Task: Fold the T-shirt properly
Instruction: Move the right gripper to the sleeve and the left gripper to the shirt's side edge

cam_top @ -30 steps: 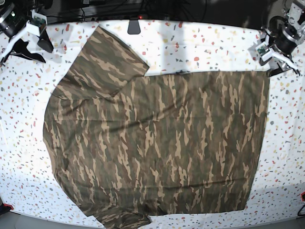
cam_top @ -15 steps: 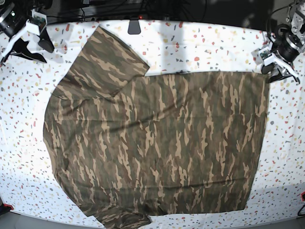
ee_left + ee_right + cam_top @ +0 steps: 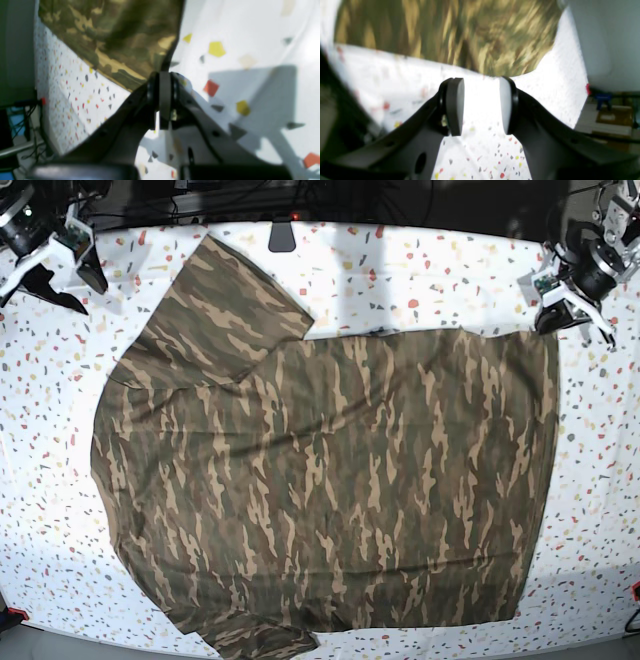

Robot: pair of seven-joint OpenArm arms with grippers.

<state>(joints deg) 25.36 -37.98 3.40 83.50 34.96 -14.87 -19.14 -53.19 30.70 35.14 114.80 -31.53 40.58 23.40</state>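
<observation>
Two claws working the speckled desk (image 3: 420,270), left claw (image 3: 162,82) pinching together at the T-shirt (image 3: 330,480) corner, right claw (image 3: 481,105) hovering apart beside the cloth

The shirt (image 3: 330,480) is a large short-sleeved tee in brown, tan and olive camouflage. It lies spread flat and unfolded on the table (image 3: 440,270), covering most of it, with only shallow wrinkles across the body. Its collar end is toward the base view's left and its straight hem runs down the right side. One sleeve angles toward the top left; the other reaches the bottom edge of the view. In the left wrist view a hem corner shows (image 3: 120,37); in the right wrist view the cloth is blurred (image 3: 450,35).
</observation>
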